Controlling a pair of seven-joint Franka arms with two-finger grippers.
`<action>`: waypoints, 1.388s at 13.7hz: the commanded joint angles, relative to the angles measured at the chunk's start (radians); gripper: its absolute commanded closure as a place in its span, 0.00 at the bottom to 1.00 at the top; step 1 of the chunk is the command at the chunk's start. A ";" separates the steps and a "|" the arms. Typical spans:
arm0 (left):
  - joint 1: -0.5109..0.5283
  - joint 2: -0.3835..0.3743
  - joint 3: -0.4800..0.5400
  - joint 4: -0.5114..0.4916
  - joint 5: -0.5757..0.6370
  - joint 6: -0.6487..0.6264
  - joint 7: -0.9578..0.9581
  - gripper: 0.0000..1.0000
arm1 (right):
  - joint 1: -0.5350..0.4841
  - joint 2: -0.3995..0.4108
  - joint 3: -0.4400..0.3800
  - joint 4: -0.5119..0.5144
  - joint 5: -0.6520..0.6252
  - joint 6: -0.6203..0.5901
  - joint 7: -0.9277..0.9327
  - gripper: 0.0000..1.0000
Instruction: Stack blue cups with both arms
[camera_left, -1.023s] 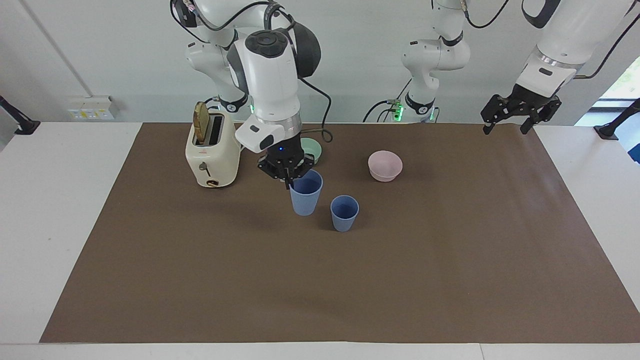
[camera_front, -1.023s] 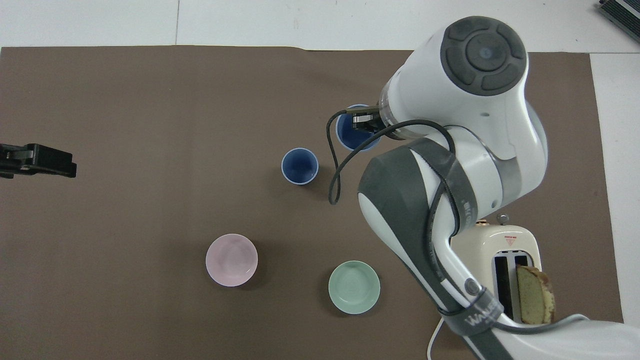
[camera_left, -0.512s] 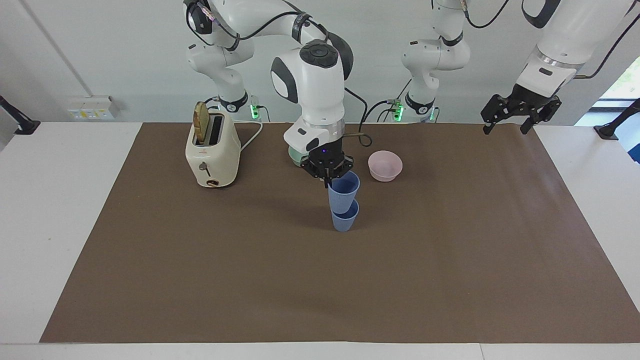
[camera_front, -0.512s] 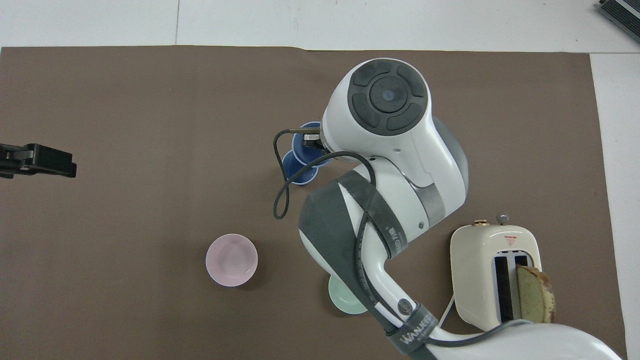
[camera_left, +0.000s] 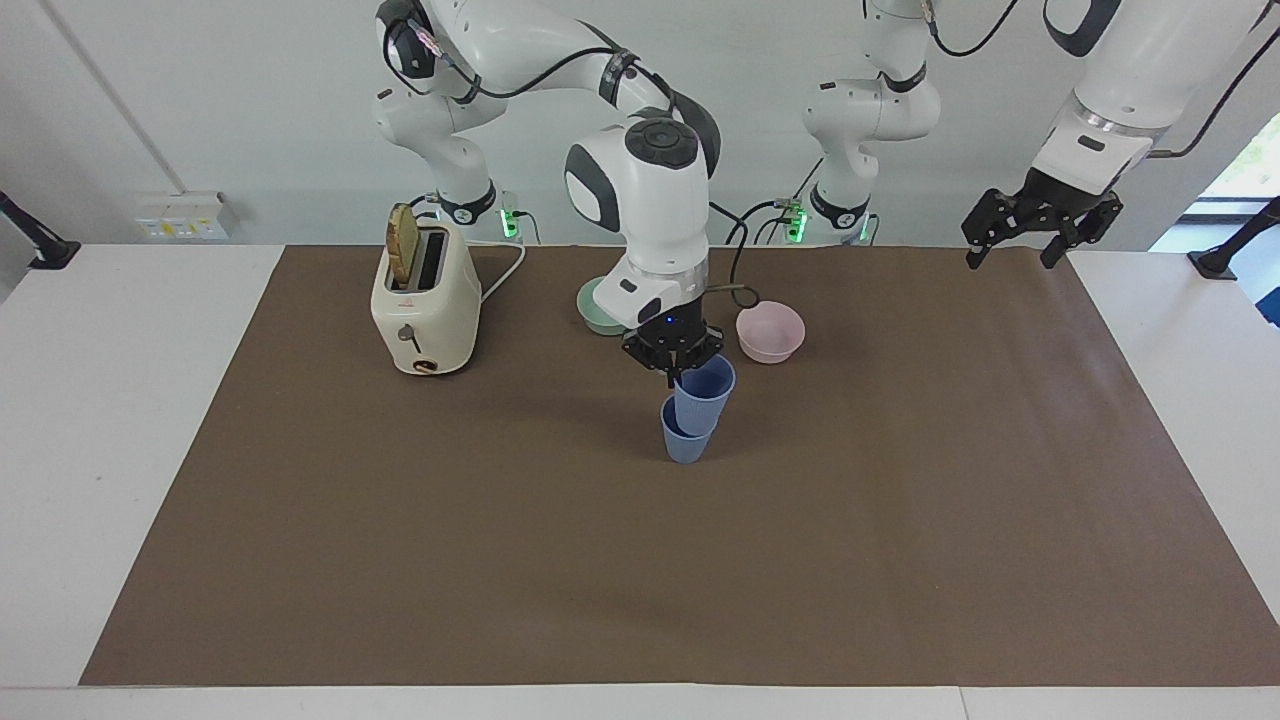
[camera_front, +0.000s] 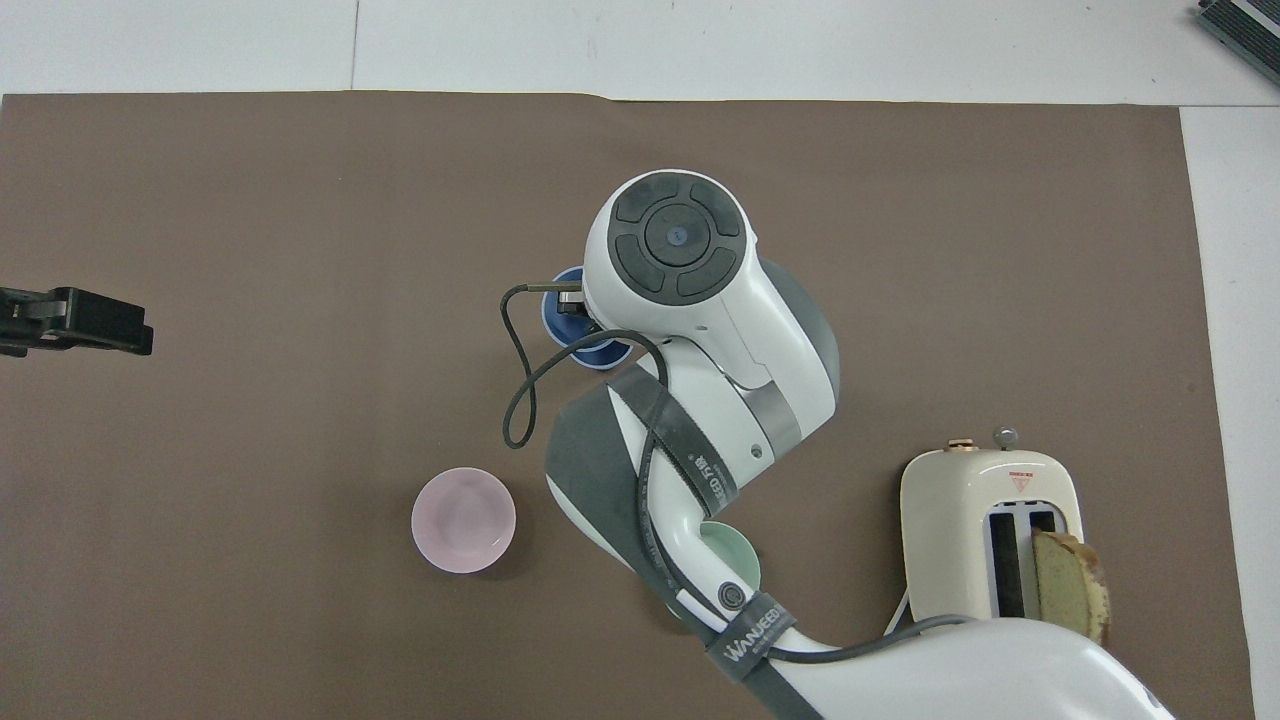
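A brown mat (camera_left: 900, 520) covers most of a white table (camera_left: 100, 450). The right arm (camera_left: 640, 190), large and white, reaches out from the robots' end of the table and bends down over the middle of the mat. The left arm (camera_left: 1110, 100) waits raised at its own end of the table, and its gripper (camera_left: 1040, 228) hangs over the mat's edge with the fingers spread apart.

A cream toaster (camera_left: 425, 300) stands toward the right arm's end of the table, with a slice of bread (camera_left: 402, 245) sticking up from one slot. A pink bowl (camera_left: 770, 331) sits near the middle of the mat, and beside it a green bowl (camera_left: 596, 305) is partly hidden by the right arm.

The right gripper (camera_left: 673, 358) pinches the rim of a blue cup (camera_left: 704, 392), one finger inside and one outside. This held cup tilts slightly, and its bottom sits in the mouth of a second blue cup (camera_left: 682, 440), which stands upright on the mat. The two cups are farther from the robots than both bowls. In the overhead view the arm covers most of both cups.
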 joint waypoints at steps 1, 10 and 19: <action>0.011 -0.001 -0.002 0.008 -0.013 -0.016 0.009 0.00 | -0.004 -0.016 0.001 -0.032 0.013 0.018 0.017 1.00; 0.011 -0.001 -0.002 0.008 -0.013 -0.016 0.009 0.00 | -0.015 -0.023 0.002 -0.101 0.050 0.082 -0.029 1.00; 0.011 -0.001 -0.002 0.008 -0.013 -0.016 0.009 0.00 | -0.082 -0.108 -0.007 -0.096 0.058 0.023 -0.035 0.06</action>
